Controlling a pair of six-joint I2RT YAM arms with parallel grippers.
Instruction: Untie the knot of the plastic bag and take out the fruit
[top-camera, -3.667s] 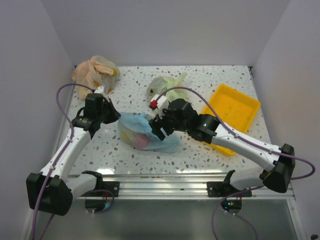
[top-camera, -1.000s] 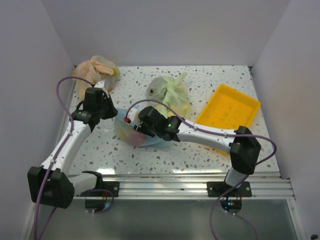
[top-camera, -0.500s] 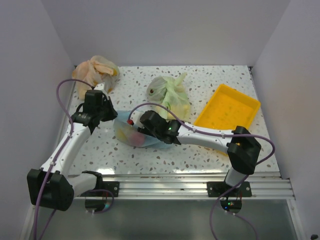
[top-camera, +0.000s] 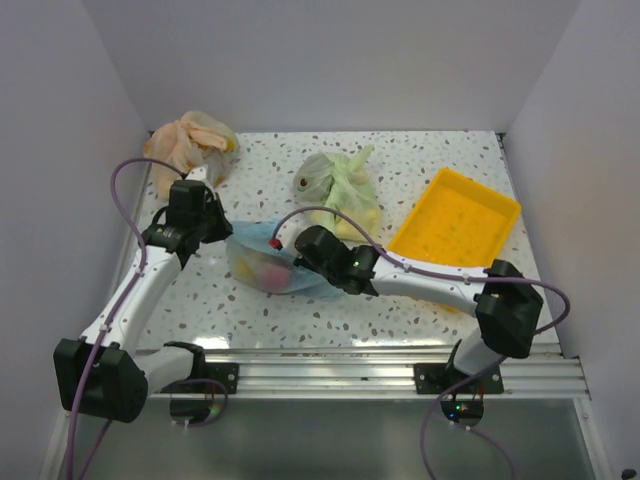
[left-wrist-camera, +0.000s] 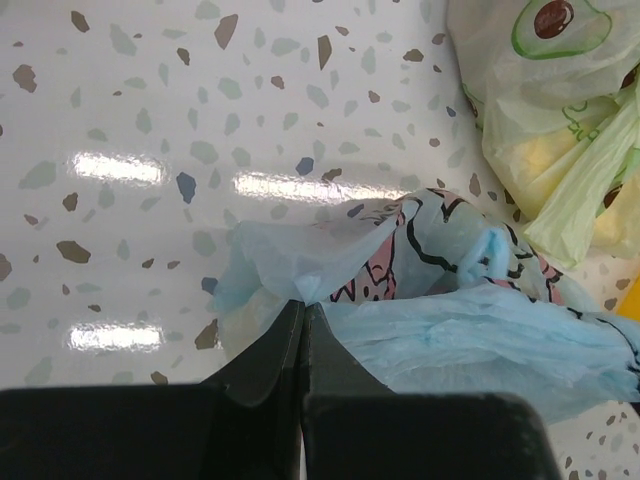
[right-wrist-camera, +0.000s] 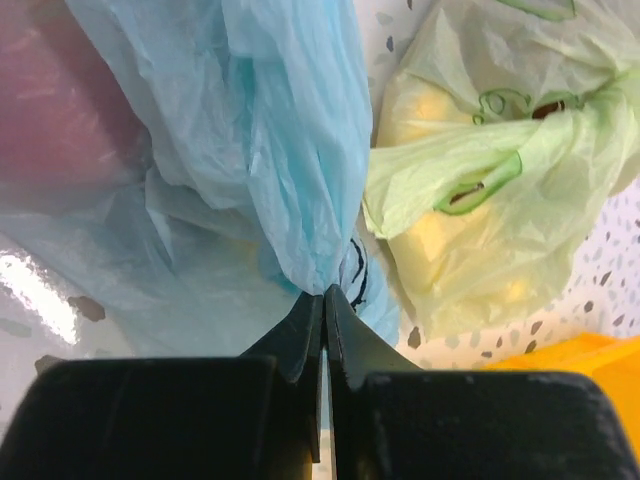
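Light blue translucent plastic bag (top-camera: 262, 264), left gripper (left-wrist-camera: 303, 305) closed on its film edge, right gripper (right-wrist-camera: 323, 292) closed on its bunched fold.

**No legible writing**

No word, number or brand can be read anywhere. The blue bag (left-wrist-camera: 480, 340) carries a pink-and-black printed patch (left-wrist-camera: 390, 265) — crumpled, with no letters legible. The green bag (left-wrist-camera: 520, 120) shows an avocado drawing (left-wrist-camera: 550, 22) — a picture, not writing.
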